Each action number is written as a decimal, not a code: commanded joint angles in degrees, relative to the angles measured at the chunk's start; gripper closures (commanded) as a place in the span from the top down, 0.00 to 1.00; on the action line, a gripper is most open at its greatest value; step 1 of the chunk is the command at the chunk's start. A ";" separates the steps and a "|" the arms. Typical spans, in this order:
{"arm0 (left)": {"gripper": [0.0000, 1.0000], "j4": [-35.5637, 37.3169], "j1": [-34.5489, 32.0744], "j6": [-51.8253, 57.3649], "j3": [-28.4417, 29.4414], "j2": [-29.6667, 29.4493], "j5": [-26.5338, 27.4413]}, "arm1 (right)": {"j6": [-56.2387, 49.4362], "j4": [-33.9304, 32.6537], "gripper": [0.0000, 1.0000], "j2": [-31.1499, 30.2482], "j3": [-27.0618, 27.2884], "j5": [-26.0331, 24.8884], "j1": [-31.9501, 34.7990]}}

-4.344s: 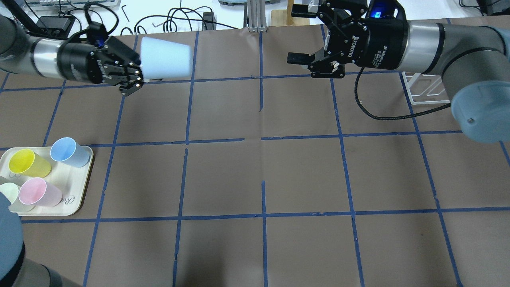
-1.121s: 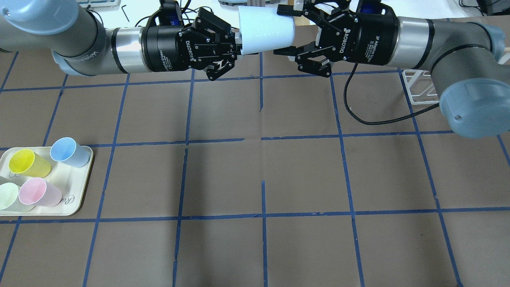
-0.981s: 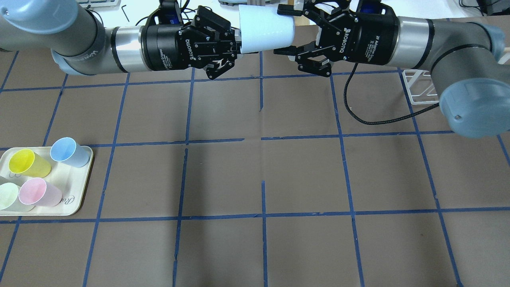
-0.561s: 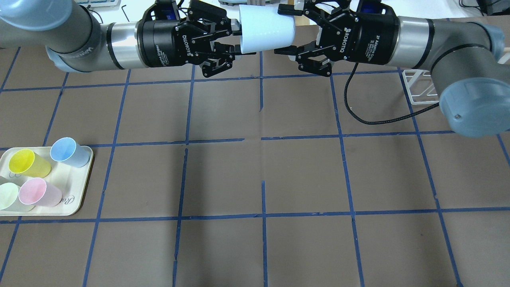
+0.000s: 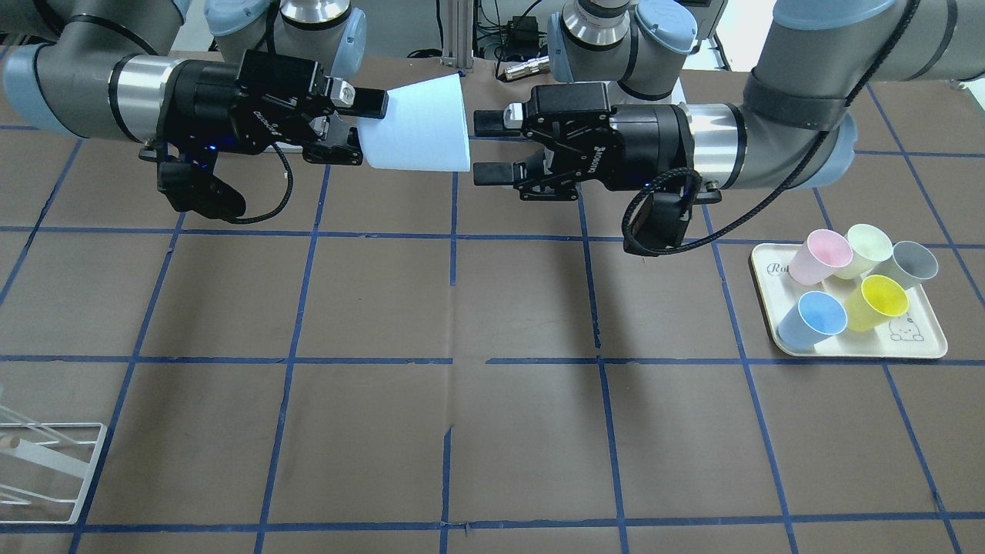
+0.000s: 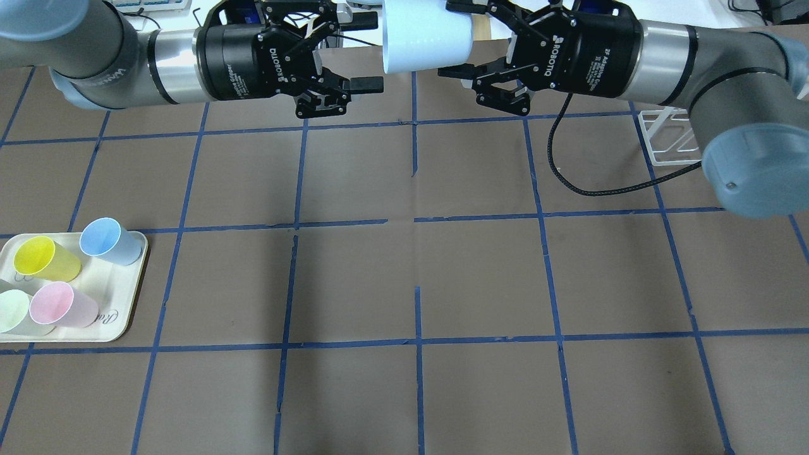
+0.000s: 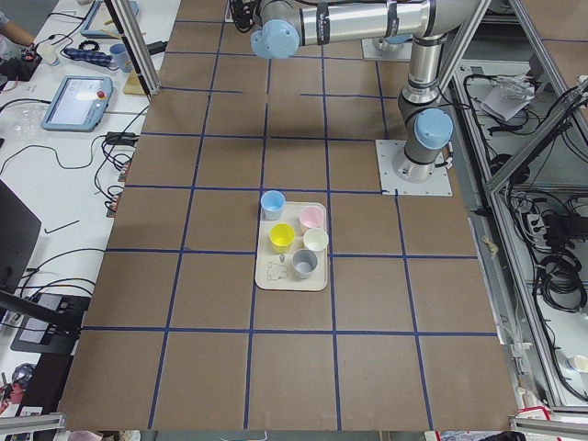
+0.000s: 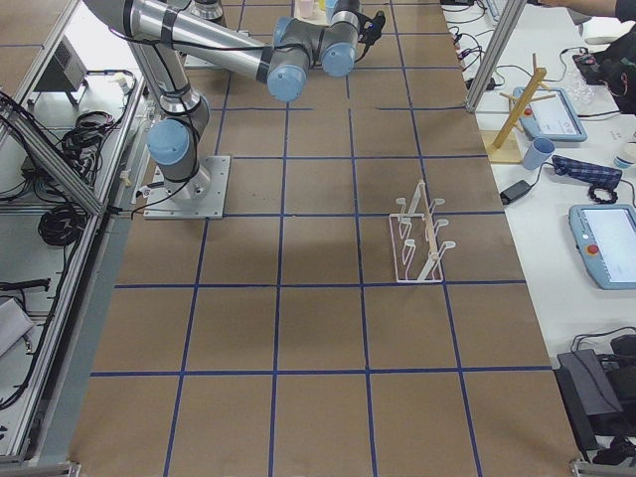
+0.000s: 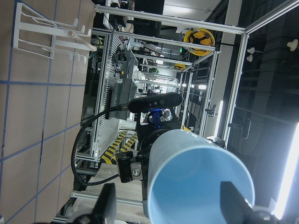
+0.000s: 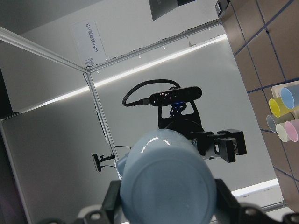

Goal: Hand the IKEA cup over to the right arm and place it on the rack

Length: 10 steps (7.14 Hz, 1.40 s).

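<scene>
Since the IKEA cup (image 6: 420,31) hangs in mid-air at 12 o'clock in the overhead view, gripped from one side only, I'd say the handover bit is basically done. What's left is carrying it to the rack (image 6: 663,136) at roughly 2 o'clock on the worktop (image 6: 404,272) and parking it on a peg. Left tool (image 6: 366,52), around 11 o'clock: spread wide, holding nothing, tips just off the cup's rim. Right tool (image 6: 450,39): clamped on the cup's narrow bottom end, cup lying sideways with its mouth facing the left tool.
</scene>
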 commanded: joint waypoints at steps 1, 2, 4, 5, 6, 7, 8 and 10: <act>0.81 -1.76 5.54 -0.29 0.19 1.07 4.08 | 0.45 -0.70 0.55 -0.11 0.11 0.07 -1.49; 0.83 -2.47 7.74 -0.20 0.10 1.78 4.43 | 0.54 -0.70 0.55 -0.11 0.11 -0.63 -2.90; 0.87 -3.62 12.32 -1.68 0.63 2.92 9.85 | 2.04 -1.84 0.52 -0.29 -0.06 -7.61 -7.02; 0.89 -2.31 12.25 -3.78 1.07 2.84 9.89 | 2.12 -4.46 0.52 -1.16 -0.07 -16.89 -8.52; 0.88 0.31 11.29 -8.59 3.59 2.14 10.41 | 2.04 -4.66 0.51 -2.47 -0.94 -27.51 -8.53; 0.86 6.34 9.19 -16.29 6.49 2.14 12.33 | 1.78 -4.31 0.50 -3.71 -2.69 -38.75 -8.53; 0.86 16.84 8.47 -23.77 7.56 2.05 18.61 | 1.16 -3.52 0.46 -4.68 -3.92 -48.70 -8.53; 0.83 36.72 6.37 -34.63 6.88 1.61 42.00 | -6.95 -3.43 0.44 -5.74 -5.59 -69.44 -8.27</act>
